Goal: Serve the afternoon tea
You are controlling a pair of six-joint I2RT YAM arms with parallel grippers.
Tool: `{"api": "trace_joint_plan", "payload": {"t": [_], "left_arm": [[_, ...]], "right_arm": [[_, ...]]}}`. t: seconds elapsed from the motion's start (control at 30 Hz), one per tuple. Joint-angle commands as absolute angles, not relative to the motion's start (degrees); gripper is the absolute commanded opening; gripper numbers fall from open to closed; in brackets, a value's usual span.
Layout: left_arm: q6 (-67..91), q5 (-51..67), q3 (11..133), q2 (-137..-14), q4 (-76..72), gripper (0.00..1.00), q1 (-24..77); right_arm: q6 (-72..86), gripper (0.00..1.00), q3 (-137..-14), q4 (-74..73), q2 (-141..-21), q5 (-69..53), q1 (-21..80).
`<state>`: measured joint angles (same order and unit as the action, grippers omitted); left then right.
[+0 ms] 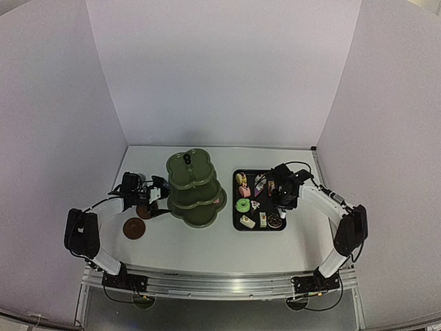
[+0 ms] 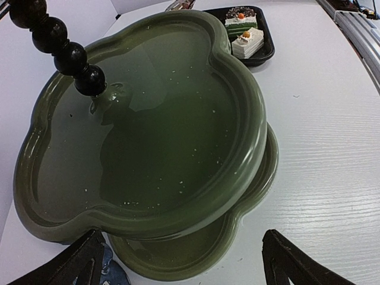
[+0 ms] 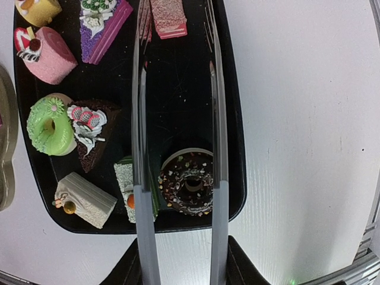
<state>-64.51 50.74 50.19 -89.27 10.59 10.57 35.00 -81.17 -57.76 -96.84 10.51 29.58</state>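
Observation:
The dark green three-tier stand (image 1: 195, 186) stands left of centre and fills the left wrist view (image 2: 154, 119); the tiers seen there are bare. My left gripper (image 1: 157, 198) is open beside its lowest tier, its jaws (image 2: 182, 237) wide apart. A blue piece (image 2: 111, 274) shows by the left finger; I cannot tell if it is the cup or the jug. Two brown saucers (image 1: 134, 228) (image 1: 143, 211) lie by the left arm. My right gripper (image 1: 282, 200) (image 3: 181, 252) is shut on metal tongs (image 3: 215, 119), whose open arms straddle a chocolate doughnut (image 3: 189, 181) among several pastries.
The black tray (image 1: 239, 224) (image 3: 234, 89) lies right of the stand and holds a green doughnut (image 3: 50, 124), a pink roll (image 3: 47, 56), a purple slice (image 3: 104, 18), a pink bar (image 3: 169, 15) and cake slices. White walls enclose the table on three sides.

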Motion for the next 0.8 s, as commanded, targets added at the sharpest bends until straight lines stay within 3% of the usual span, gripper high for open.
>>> {"api": "trace_joint_plan", "payload": {"t": [0.0,0.33,0.57,0.77], "left_arm": [[-64.9,51.1,50.0,-87.6,11.3,0.93,10.8],[-64.5,51.5,50.9,-88.2,11.4,0.93,10.8],[-64.3,51.1,50.5,-87.8,11.5,0.93,10.8],[-61.9,49.4,49.9,-85.8,12.1,0.93,10.8]], "right_arm": [[33.2,0.39,-82.2,-56.4,-97.2,10.2,29.4],[30.1,0.35,-82.1,-54.0,-100.4,9.7,28.5],[29.7,0.07,-82.3,-53.8,-100.2,11.0,28.3],[29.8,0.0,-81.5,-55.3,-95.2,14.5,28.4]]}}
